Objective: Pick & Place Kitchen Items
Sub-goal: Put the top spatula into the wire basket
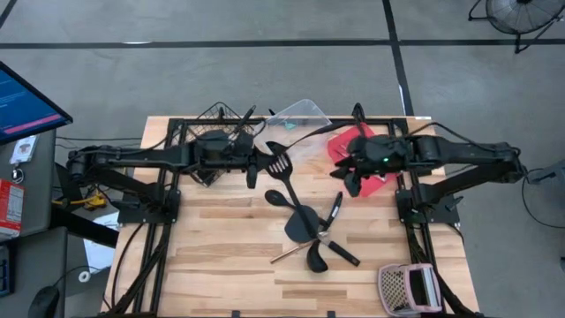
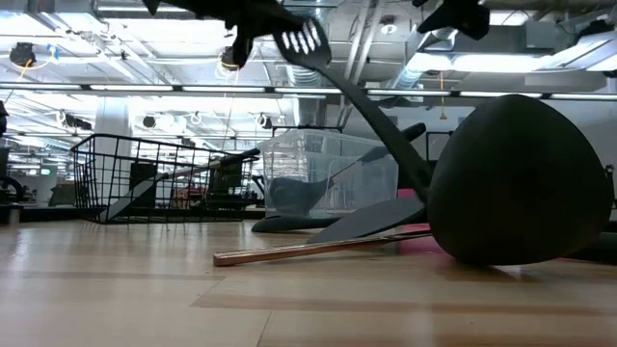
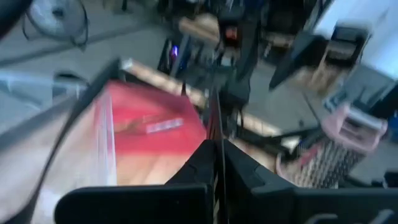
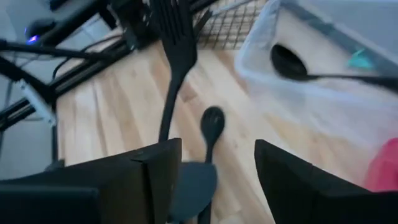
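Observation:
My left gripper [image 1: 262,164] is raised over the table's far middle, shut on a black slotted spatula [image 1: 281,164]. The spatula's handle [image 2: 371,120] slopes down toward a pile of black utensils [image 1: 309,234]; its lower end is hidden behind a big black spoon [image 2: 516,183]. A black spoon [image 1: 276,197] and a wood-coloured stick [image 2: 308,249] lie on the tabletop. My right gripper [image 1: 347,173] hangs open and empty at the red tray's [image 1: 375,181] left side, apart from the spatula. My left gripper pinches the slotted blade [image 3: 215,115] of the spatula between its two fingers [image 3: 239,171], which come about level from the table's left. The blade lies tilted between them. The blade end is lifted high and the handle slants down from it.
A black wire basket [image 1: 221,119] and a clear tub [image 1: 296,119] holding a dark ladle [image 4: 289,62] stand at the far edge. A pinkish perforated box [image 1: 408,287] sits at the near right corner. Bare wood lies at the near left.

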`<state>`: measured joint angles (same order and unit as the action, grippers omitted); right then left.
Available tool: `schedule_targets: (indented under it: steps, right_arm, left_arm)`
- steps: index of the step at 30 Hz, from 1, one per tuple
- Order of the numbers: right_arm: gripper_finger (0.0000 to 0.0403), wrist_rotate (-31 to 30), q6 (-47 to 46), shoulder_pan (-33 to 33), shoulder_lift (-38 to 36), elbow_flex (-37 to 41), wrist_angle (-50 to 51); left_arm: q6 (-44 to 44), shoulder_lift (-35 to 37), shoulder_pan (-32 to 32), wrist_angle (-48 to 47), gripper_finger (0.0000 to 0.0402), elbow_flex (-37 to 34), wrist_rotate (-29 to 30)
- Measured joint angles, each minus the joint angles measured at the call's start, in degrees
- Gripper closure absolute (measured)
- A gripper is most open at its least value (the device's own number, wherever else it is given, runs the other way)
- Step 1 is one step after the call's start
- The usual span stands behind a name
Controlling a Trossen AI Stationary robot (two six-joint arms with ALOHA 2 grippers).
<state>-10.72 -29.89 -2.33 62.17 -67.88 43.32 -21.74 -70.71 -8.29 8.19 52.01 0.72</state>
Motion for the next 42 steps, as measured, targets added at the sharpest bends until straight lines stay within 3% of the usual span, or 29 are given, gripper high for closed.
schedule_targets:
  steps: [12,18,25,35,42]
  right_arm:
    - [0.0169,-10.50,-2.83,-0.45,1.63,0.14,-0.90]
    - [0.0163,-19.33,-6.92,-3.74,-0.87,4.55,-11.34]
    - [0.0163,-28.09,-13.61,-8.11,-6.61,9.69,-18.69]
    - [0.0163,-26.29,-21.07,-9.77,-3.65,18.91,-32.00]
    - [0.0163,-17.13,-15.67,-8.40,0.39,24.97,-45.12]
  left_arm:
    - [1.84,6.64,-0.46,5.51,0.0401,0.00,12.57]
    - [5.30,11.37,-0.46,10.10,0.0401,0.04,21.21]
    - [11.96,15.03,-0.49,19.06,0.0401,0.07,26.74]
    - [14.23,14.86,-0.47,26.25,0.0401,0.07,26.76]
    - [15.45,14.86,-0.47,28.16,0.0401,0.07,26.72]
